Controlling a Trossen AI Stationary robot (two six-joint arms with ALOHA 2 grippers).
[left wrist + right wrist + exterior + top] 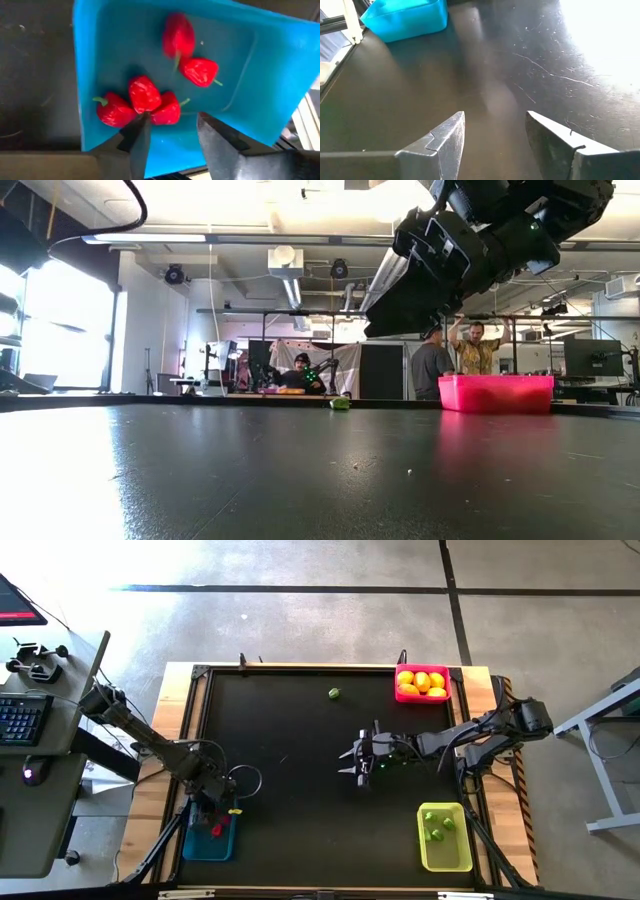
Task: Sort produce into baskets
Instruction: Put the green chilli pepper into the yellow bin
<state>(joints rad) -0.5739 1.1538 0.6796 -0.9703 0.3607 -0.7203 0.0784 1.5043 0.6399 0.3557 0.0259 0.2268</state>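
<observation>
Left gripper (pixel 172 135) open over blue bin (pixel 250 100) at lower left, five red pieces (pixel 145 95) loose just beyond its fingertips, right gripper (pixel 358 756) open mid-table, green piece (pixel 334 693) well beyond, upper centre

A black matte tabletop (pixel 300 790) with a pale wooden rim (pixel 176 710) stands on grey concrete floor (pixel 300 620) crossed by dark tape lines (pixel 300 588). Beside it, a grey desk (pixel 40 780) holds a dark computer keyboard (pixel 22 718). Beyond the table, 2 people (pixel 455 358) stand; another person (pixel 301 374) sits.
</observation>
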